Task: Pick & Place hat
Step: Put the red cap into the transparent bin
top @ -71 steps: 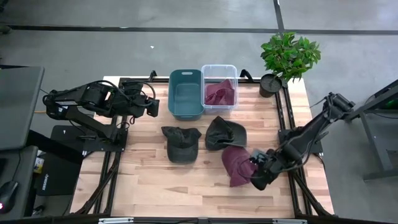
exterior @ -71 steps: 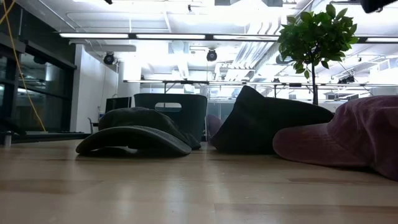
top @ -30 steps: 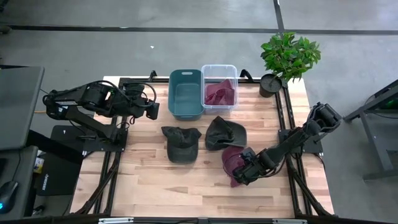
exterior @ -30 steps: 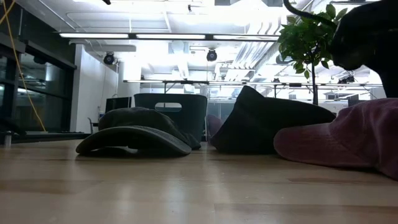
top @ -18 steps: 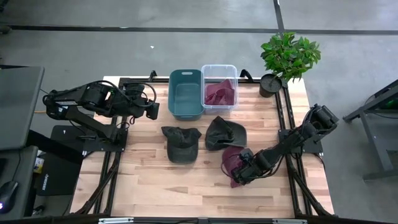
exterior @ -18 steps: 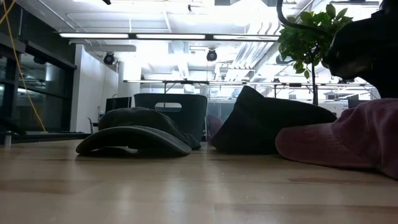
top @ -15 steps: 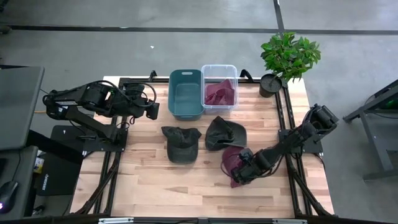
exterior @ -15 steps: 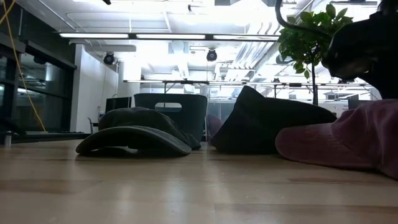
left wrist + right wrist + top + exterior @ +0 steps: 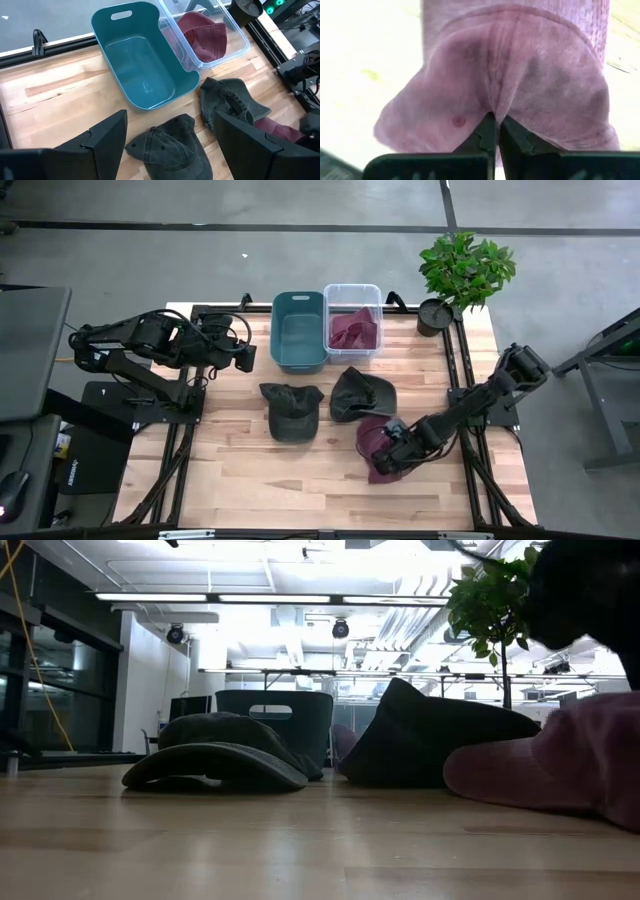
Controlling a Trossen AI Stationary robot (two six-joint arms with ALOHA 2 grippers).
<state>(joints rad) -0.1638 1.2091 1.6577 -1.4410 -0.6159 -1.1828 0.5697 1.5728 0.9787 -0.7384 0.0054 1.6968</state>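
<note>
Pinching a fold of the maroon hat right of the worktop's centre, toward the front, the right end effector sits closed on it; the clear bin lies toward the far edge.

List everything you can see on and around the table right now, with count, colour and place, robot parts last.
Maroon hat: one, front right of table, fabric pinched by right claw.
Dark hats: two, charcoal; one at table centre, one just right of it.
Maroon hat in bin: one, inside clear bin.
Teal bin: one, back centre, empty.
Clear bin: one, right of teal bin, touching it.
Potted plant: one, green, back right corner.
Left claw: open, waiting at table's left, beside teal bin.
Right claw: shut on maroon hat.
</note>
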